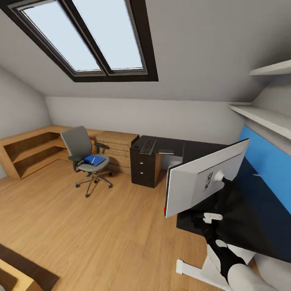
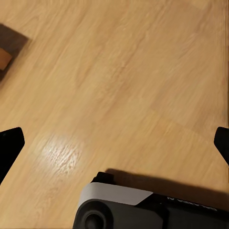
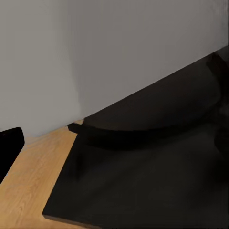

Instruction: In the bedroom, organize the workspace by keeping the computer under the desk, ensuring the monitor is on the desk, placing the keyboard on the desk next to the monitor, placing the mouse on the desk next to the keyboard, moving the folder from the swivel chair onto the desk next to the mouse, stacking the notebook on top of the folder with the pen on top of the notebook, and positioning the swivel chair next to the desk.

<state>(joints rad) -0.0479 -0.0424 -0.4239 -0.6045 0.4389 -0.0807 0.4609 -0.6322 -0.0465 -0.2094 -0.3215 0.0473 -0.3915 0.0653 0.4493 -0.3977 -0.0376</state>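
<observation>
The wide thin monitor (image 1: 204,182), grey back showing, tilts at the black desk's (image 1: 258,218) near edge beside the right arm, whose jaws' state I cannot tell.

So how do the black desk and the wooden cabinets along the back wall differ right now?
The desk has a black top and black drawers with round silver knobs; the wooden cabinets are light wood, partly open shelving. The desk carries the keyboard and the monitor; the cabinets' tops and shelves look bare. The desk and the cabinets stand about equally tall. Both stand against the grey walls and turn a corner in an L.
</observation>
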